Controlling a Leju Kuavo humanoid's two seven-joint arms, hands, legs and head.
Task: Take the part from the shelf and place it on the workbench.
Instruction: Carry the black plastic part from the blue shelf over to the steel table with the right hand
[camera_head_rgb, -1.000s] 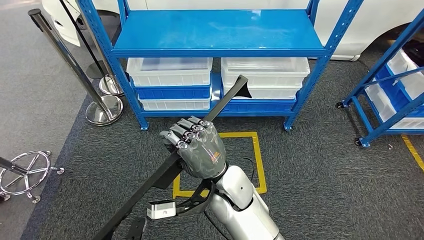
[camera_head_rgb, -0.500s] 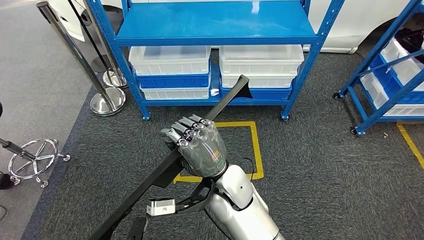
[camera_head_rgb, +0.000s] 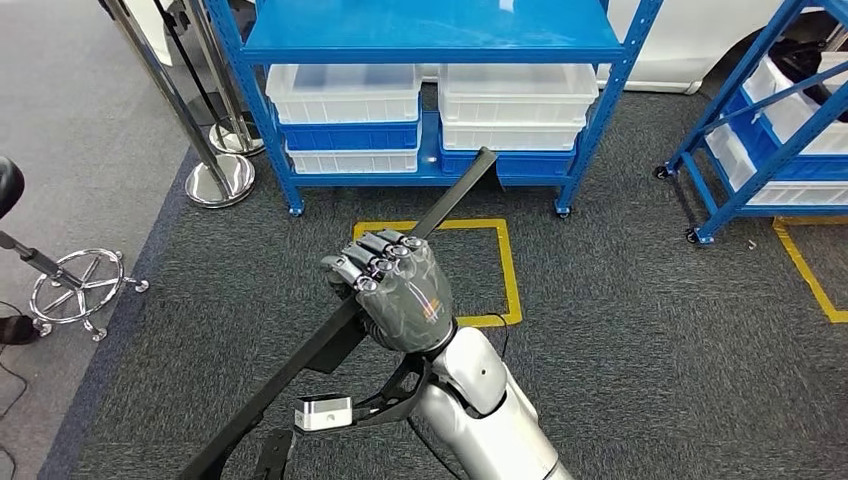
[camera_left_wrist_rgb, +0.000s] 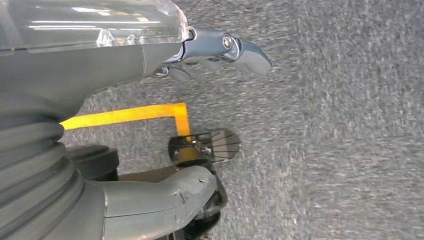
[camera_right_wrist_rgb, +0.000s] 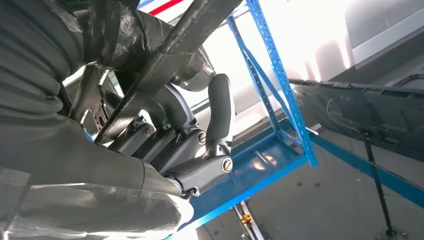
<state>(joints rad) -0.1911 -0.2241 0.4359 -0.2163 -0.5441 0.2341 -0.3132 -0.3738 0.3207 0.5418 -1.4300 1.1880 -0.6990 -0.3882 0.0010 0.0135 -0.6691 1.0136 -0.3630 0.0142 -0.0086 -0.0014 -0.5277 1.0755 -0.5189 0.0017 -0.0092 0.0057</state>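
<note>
Across the last second the blue shelf (camera_head_rgb: 430, 40) slides toward the top of the head view while the right hand (camera_head_rgb: 395, 295) keeps its place in the picture, so the camera is backing away: the part is off the shelf and being carried; no counter is in sight yet. The left hand (camera_left_wrist_rgb: 150, 55) hangs over the carpet, fingers (camera_left_wrist_rgb: 245, 47) loosely apart, holding nothing. The right hand's fingers (camera_right_wrist_rgb: 192, 135) stay wrapped tight around the long black part (camera_head_rgb: 440, 205), whose far tip points at the shelf's lowest tier.
</note>
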